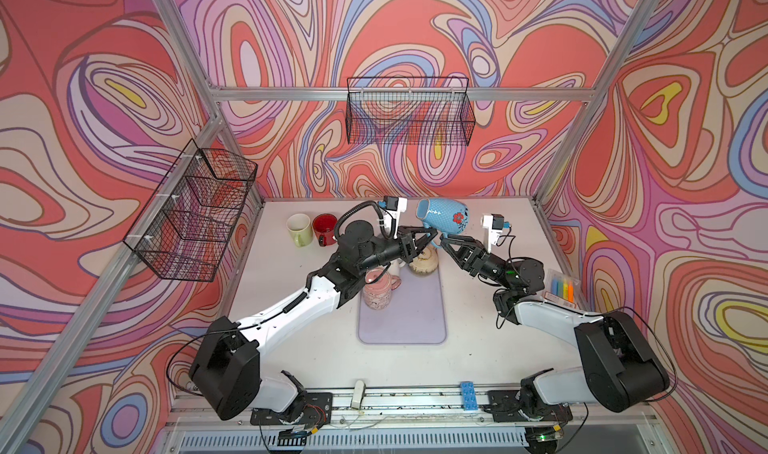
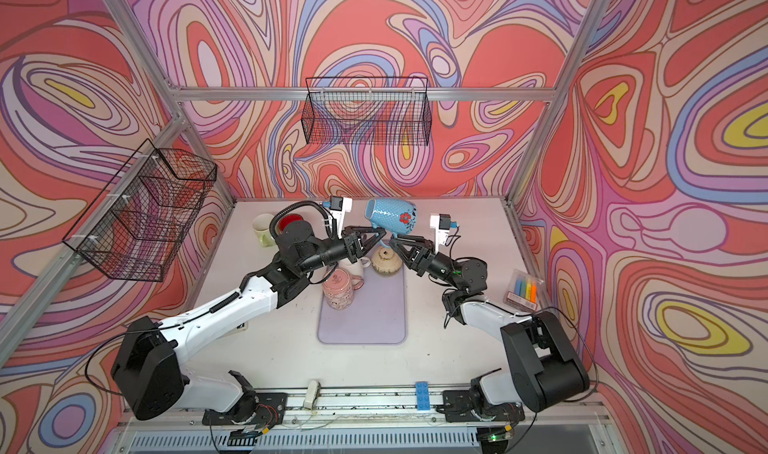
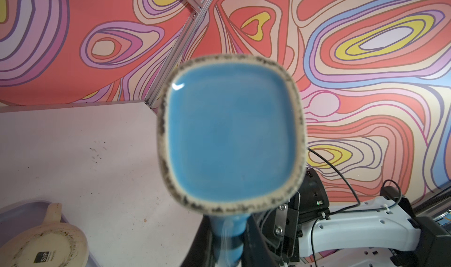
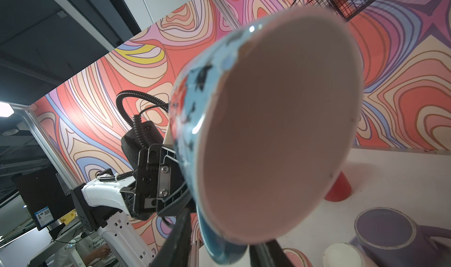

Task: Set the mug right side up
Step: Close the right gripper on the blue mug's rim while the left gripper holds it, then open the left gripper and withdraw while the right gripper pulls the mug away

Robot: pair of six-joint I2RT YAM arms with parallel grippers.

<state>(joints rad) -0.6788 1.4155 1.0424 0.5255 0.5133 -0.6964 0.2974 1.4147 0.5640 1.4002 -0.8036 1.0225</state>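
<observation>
Pinching the blue mug by its handle with the left fingers, closed tight on it. Flanking the same handle with the right fingers, set apart, one to each side; cannot tell whether pressing on it.

Holding the mug off the table, in the air above the far end of the mat. Lying on its side there, a little tilted: base toward the left arm, mouth toward the right arm, handle underneath. Seen from the left wrist: blue base with a speckled rim. Seen from the right wrist: pale pink inside.

Below it, at the mat's far edge, a beige mug, bottom up. On the mat's left edge, a pink mug, partly under the left arm. Far left of the mat, a green mug and a red mug, side by side, mouths up. Right of the mat, a marker pack. Nearer than the mat, a blue brick.
</observation>
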